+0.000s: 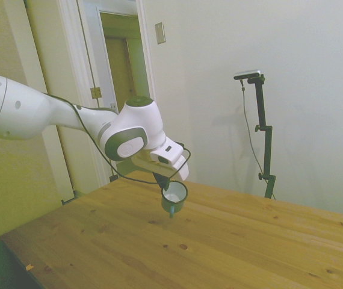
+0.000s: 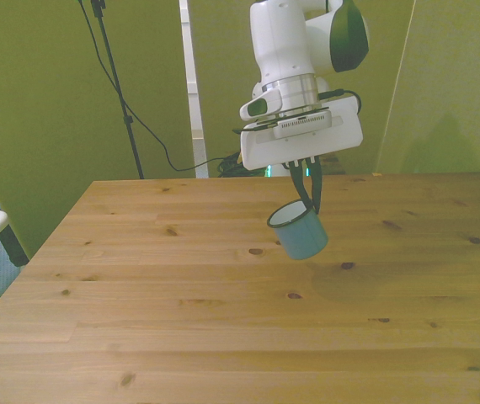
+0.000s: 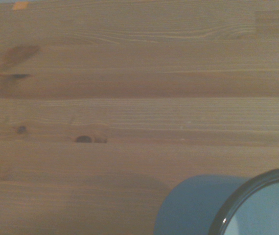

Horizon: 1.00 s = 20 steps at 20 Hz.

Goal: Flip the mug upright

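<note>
pincer [image 2: 309, 195] is clamped on the rim of the mug [image 2: 299, 232], which is held clear of the table [image 2: 181, 337] near the centre of the front view, tilted, mouth facing up-left. lifting is judged done; levelling and setting down remain.

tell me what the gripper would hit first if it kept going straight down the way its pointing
The gripper points down, shut on the mug, which hangs tilted above the table. Nothing else lies below, so the mug's bottom would likely meet bare wood first, though the height of the gap is hard to judge.
</note>
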Motion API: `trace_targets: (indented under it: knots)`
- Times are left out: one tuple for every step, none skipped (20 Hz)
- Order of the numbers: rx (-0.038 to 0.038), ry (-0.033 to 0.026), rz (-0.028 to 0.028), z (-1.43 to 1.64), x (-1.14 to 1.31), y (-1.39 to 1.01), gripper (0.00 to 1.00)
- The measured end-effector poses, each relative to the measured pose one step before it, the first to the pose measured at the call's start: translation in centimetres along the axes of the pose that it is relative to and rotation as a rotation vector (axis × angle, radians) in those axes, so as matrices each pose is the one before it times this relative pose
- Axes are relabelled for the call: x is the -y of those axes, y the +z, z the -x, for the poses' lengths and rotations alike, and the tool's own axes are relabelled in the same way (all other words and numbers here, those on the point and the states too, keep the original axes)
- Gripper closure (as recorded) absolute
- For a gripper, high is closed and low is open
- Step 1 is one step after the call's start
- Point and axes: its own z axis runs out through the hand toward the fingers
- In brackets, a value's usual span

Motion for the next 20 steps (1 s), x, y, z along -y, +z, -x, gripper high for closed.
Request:
trace_targets:
  knots:
    - [-0.02307,-0.00141,0.02552,0.219,-0.002,0.288,1.0]
    - [-0.01572,-0.00054,0.02277,0.22,-0.061,0.365,1.0]
    - [-0.01718,-0.0016,0.02259,0.126,-0.015,0.22,1.0]
    - [-0.01733,0.00071,0.01872,0.086,0.05,0.115,1.0]
    - [-0.0084,-0.00226,0.01497,0.112,0.015,0.117,1.0]
    - [-0.00471,-0.00551,0.01387,0.161,-0.002,0.165,1.0]
    - [0.00124,-0.00567,0.00961,0.193,0.027,0.237,1.0]
    - [0.00034,-0.00923,0.01205,0.147,0.034,0.268,1.0]
    - [-0.00349,-0.00523,0.01518,0.097,0.021,0.35,1.0]
    - [0.00242,-0.00421,0.01219,0.106,-0.01,0.444,1.0]
    - [0.00623,-0.00414,0.01007,0.09,-0.04,0.485,1.0]
    - [0.00317,-0.00571,0.01059,0.048,-0.009,0.46,1.0]
    - [0.00435,-0.00491,0.01014,0.07,-0.002,0.421,1.0]
    - [0.00525,-0.00292,0.00612,0.068,0.03,0.344,1.0]
    - [0.00083,-0.00493,0.00591,-0.024,0.055,0.264,1.0]
    - [0.00082,-0.00686,0.00874,-0.017,0.067,0.172,1.0]
    - [0.00671,-0.00353,0.00902,-0.01,0.054,0.177,1.0]
    - [0.00607,-0.00399,0.0083,0.023,0.06,0.172,1.0]
    - [0.00659,-0.00353,0.00725,0.06,0.084,0.182,1.0]
    - [0.00606,-0.0024,0.00496,0.062,0.11,0.176,1.0]
